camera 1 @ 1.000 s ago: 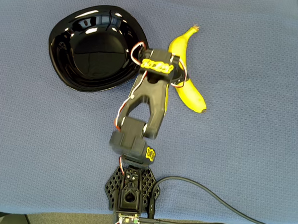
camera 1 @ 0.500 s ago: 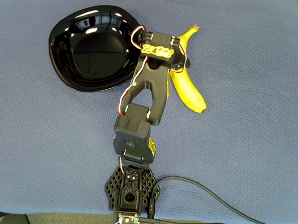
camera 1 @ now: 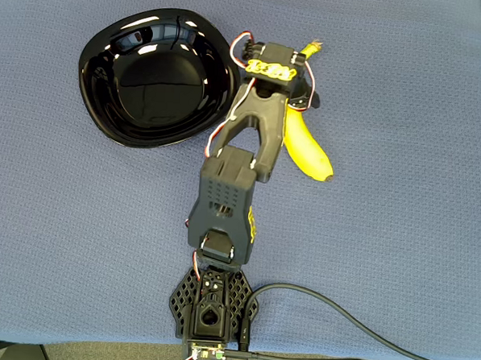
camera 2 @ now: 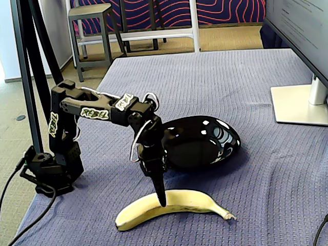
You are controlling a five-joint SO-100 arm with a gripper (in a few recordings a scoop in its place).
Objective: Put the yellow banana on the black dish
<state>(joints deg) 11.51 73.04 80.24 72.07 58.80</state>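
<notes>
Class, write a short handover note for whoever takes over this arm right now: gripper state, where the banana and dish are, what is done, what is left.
Gripper: down at the banana's middle, fingertips at its near side in the fixed view; open or shut cannot be told.
Banana: lying flat on the blue cloth, not lifted, beside the dish and apart from it.
Dish: empty, on the cloth, left of the banana in the overhead view.
Done: the approach to the banana.
Left: grasp it, lift, carry to the dish, release.
</notes>
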